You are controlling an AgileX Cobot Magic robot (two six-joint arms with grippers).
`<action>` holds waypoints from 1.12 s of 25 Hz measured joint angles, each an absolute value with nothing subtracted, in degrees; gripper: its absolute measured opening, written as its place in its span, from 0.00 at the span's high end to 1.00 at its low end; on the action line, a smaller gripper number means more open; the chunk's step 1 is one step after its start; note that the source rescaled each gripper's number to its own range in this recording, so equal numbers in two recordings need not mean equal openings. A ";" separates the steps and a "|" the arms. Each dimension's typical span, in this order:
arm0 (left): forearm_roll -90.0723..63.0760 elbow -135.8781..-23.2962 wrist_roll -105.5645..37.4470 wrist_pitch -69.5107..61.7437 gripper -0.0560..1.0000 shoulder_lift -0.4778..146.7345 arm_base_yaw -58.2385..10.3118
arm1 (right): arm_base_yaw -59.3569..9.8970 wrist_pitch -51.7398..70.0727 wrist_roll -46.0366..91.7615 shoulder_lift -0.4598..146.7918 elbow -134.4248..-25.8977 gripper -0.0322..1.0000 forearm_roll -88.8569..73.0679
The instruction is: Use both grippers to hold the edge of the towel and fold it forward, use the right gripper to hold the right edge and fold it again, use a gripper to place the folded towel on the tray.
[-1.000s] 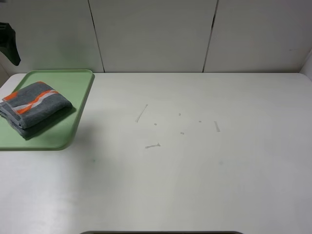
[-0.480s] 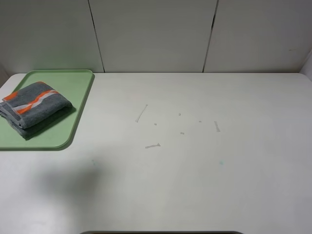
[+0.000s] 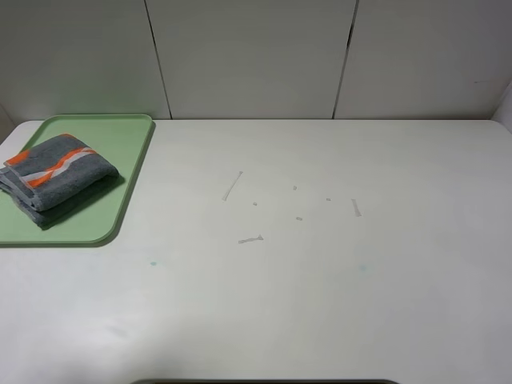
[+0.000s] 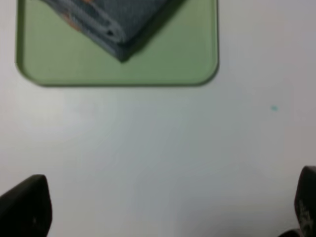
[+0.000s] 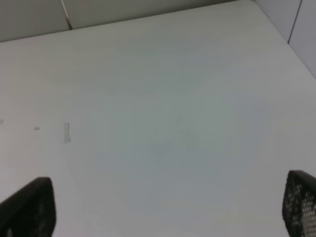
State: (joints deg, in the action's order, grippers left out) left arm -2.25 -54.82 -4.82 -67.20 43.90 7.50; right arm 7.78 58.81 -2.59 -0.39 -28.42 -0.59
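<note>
- The dark grey terry towel [image 3: 56, 180] with an orange-and-white wavy band lies folded into a thick bundle on the pale green rectangular plastic tray [image 3: 120, 172], at the far left of the white table [image 3: 320, 280].
- The bundle sits skewed on the tray, one corner pointing toward the tray's near rim.
- The left gripper [image 4: 163, 207] hangs above bare table well short of the tray's near rim, black jaws spread wide with nothing between them.
- The right gripper [image 5: 168, 205] hangs over the table's right side, well apart from the tray, jaws likewise spread wide and empty.
- Small pale scuff marks [image 3: 250, 239] dot the table's middle.
</note>
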 joint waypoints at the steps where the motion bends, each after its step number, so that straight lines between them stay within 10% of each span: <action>1: -2.78 -54.70 -5.12 -67.22 0.00 42.39 7.50 | 7.78 58.81 -2.59 -0.39 -28.42 0.00 -0.59; 28: -6.62 -29.72 -11.66 -59.02 0.00 4.64 -1.24 | 7.78 58.81 -2.59 -0.39 -28.42 0.00 -0.59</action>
State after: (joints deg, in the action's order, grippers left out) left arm -6.62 -29.72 -11.66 -59.02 4.64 -1.24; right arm 7.78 58.81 -2.59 -0.39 -28.42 -0.59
